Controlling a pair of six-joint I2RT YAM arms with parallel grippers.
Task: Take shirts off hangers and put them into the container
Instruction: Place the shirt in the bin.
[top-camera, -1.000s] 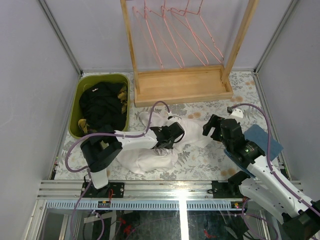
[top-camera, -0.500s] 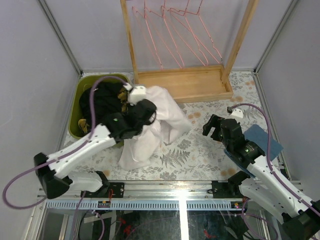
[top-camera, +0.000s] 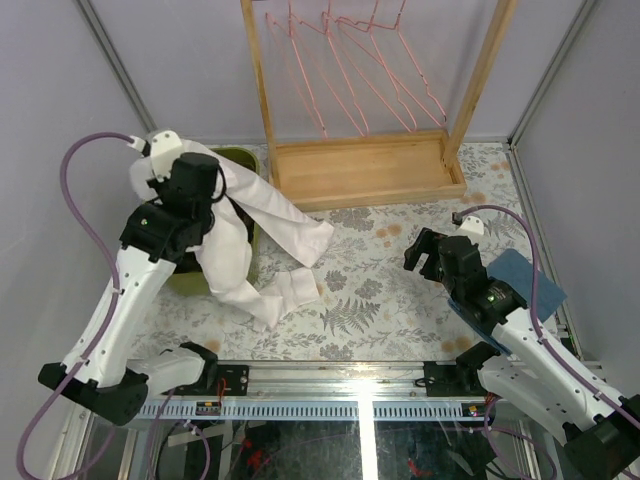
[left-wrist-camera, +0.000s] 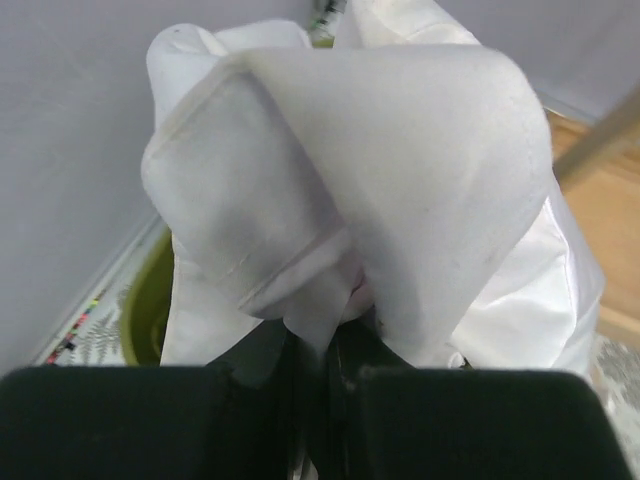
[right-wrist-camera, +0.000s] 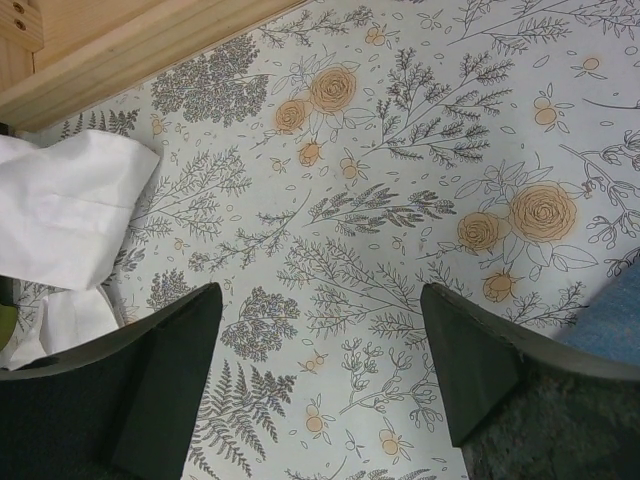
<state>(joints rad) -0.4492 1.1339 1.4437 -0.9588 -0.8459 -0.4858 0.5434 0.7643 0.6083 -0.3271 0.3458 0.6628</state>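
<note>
White shirt (top-camera: 262, 205), clenched in the left gripper (top-camera: 192, 186), is being swung off the table (top-camera: 400, 300) to above the container (top-camera: 243, 154), readied for dropping.

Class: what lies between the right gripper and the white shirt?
Only bare flowered tablecloth separates the right gripper from the white shirt; the top and right wrist views both show it.

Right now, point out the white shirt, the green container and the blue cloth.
white shirt (top-camera: 282, 212), top external view, on the flap that drapes out to the right.
container (top-camera: 238, 152), top external view, on its far green rim.
blue cloth (top-camera: 530, 275), top external view, on its uncovered far part.
</note>
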